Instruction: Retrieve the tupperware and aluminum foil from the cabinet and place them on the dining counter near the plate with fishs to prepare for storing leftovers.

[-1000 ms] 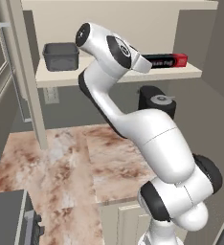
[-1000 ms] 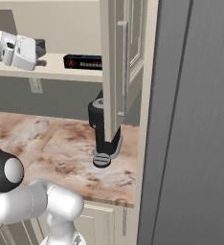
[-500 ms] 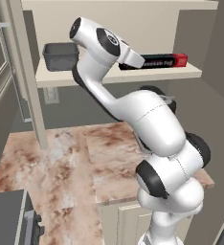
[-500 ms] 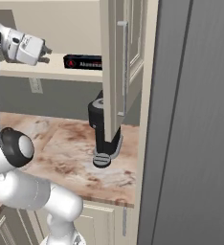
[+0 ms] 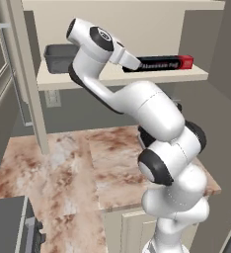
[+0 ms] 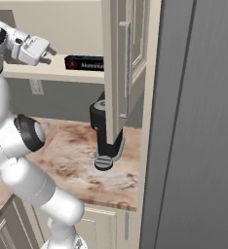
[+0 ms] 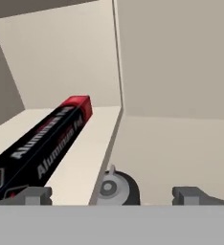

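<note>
on the cabinet (image 5: 122, 76) shelf, taken as reference throughout, two task items are counted: one tupperware (image 5: 57, 58) at the left end and one aluminum foil (image 5: 164, 63) box toward the right end, lying lengthwise along the shelf with its red end pointing right. the two items are well apart.

change since the earlier frames: the arm has swung further up and over the shelf. a second ago the wrist sat lower, between the two items; now the upper link rises beside the tupperware and the hand reaches along the shelf toward the left end of the foil box. neither item has shifted on the shelf.

one gripper (image 6: 47, 53) is counted. its jaws stand wide apart and hold nothing. in the right base view it sits just left of the foil box end, not touching it. in the hand view one fingertip (image 7: 33, 195) sits just over the near end of the box and the other is off the shelf edge, to the right of the dark appliance.

below the shelf, one brown-and-white marbled countertop (image 5: 73, 168) is seen, bearing one dark appliance (image 6: 104, 133). one cabinet door (image 6: 122, 63) stands open to the right of the shelf, hiding the right part of the foil box in the right base view.
</note>
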